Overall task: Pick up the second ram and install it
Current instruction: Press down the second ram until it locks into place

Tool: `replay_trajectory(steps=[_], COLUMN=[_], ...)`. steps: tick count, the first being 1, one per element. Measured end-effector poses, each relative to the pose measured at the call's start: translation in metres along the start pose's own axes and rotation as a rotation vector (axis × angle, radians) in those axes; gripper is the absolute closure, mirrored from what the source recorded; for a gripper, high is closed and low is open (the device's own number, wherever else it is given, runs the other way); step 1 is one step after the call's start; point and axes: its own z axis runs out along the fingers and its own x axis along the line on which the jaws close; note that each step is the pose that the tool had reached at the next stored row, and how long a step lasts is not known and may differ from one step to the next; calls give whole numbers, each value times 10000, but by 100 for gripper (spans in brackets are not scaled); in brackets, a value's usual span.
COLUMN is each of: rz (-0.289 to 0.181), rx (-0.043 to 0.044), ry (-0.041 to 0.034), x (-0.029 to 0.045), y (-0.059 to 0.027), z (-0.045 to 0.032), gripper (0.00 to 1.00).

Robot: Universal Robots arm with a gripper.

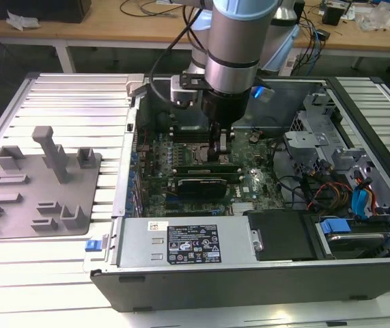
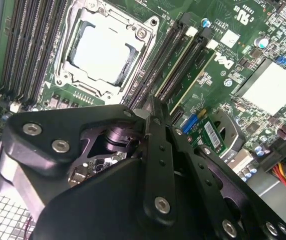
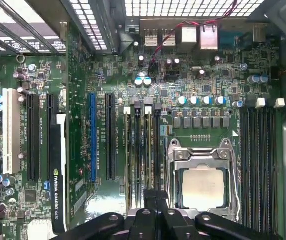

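The second ram [image 3: 148, 150] is a thin green stick standing on edge in one of the black slots beside the processor socket [image 3: 203, 187]. In the first wrist view it runs lengthwise under my black fingers. My gripper [image 3: 155, 195] is shut on it about mid-length, fingers close together. In the second wrist view the gripper [image 2: 150, 107] comes down right at the slots next to the socket [image 2: 102, 50]. In the exterior view the gripper [image 1: 220, 156] reaches down into the open computer case onto the motherboard. A similar stick [image 3: 127, 150] sits two slots over.
A black graphics card [image 3: 57, 175] sits in one of the expansion slots. More black memory slots [image 3: 258, 160] run on the socket's other side. The power supply [image 1: 181, 246] lines the case's near wall, with cables [image 1: 331, 191] on the exterior view's right. A grey fixture plate [image 1: 41, 184] lies outside the case.
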Motion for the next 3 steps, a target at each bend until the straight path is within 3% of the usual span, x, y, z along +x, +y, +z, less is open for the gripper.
replay_trajectory(steps=[3], rz=[0], rx=[0], ry=[0], x=[0], y=[-3], z=[0], gripper=[92])
